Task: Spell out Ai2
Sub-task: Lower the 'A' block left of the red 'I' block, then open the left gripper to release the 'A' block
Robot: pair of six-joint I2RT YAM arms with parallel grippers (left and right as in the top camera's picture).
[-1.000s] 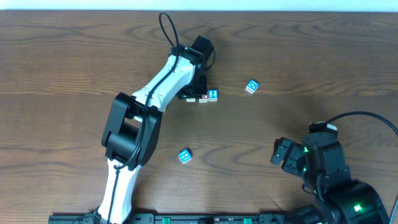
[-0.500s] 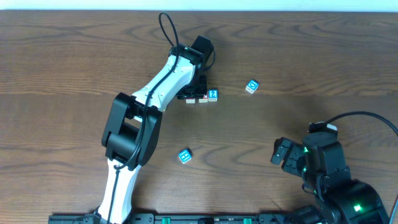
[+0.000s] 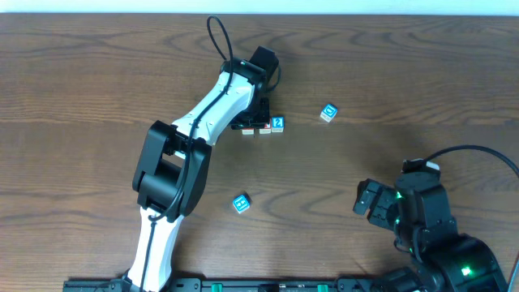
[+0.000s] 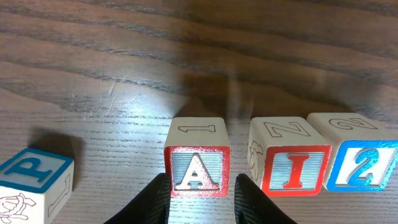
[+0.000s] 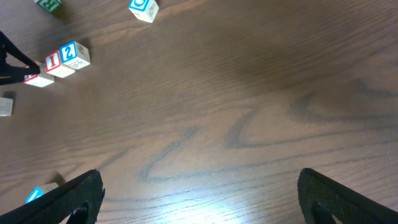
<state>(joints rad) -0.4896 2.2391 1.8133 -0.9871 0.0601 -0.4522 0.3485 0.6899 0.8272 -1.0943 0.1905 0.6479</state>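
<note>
Wooden and small, the A cube (image 4: 198,171) shows a white A on a pale striped face inside a red frame, and it stands at the left end of a row. Just beside it, with a narrow gap, is the I cube (image 4: 295,169), red-framed with a red I, and touching that is the 2 cube (image 4: 364,165), a blue 2 on a pale face. On the overhead view the row lies on the far middle of the table (image 4: 186,50), dark brown with strong wood grain and a soft glare. We see only a pale strip beyond its far edge. The left gripper (image 4: 200,186) has a dark finger close on each side of the A cube; we cannot tell whether they press it or stand just clear. A faint outlined 1 marks that cube's side face. A blue-framed P cube (image 4: 34,177) sits apart to the left. The right gripper (image 5: 199,180) hangs spread wide over bare wood, holding nothing.
</note>
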